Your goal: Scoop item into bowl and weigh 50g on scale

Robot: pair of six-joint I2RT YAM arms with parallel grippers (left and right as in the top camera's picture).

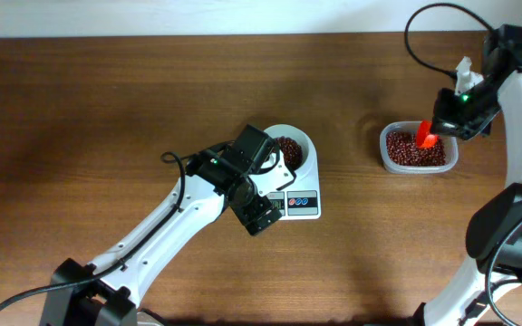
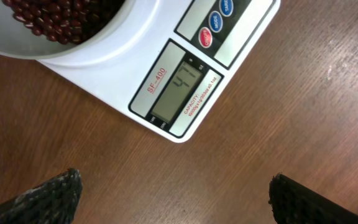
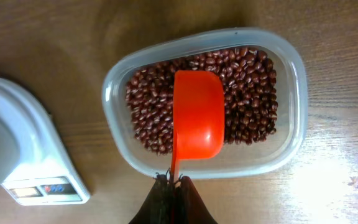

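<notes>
Scooping step, I judged: my right gripper (image 3: 174,183) pinched the handle of the orange scoop (image 3: 197,115) over beans (image 3: 247,93) in the tub (image 3: 294,124). The left gripper (image 2: 176,199) hung wide open and empty beside the scale (image 1: 302,204) and bowl (image 1: 308,145). Next: dig, carry across.

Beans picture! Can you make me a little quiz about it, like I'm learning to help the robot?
1. True or false: the white bowl sitting on the scale already has beans in it.
2. What is the right tool holding? A) a metal spoon B) the orange scoop C) the white bowl
3. Fill in the gap: the orange scoop is over the clear plastic ____ full of beans.

Key: 1 true; 2 B; 3 tub
</notes>
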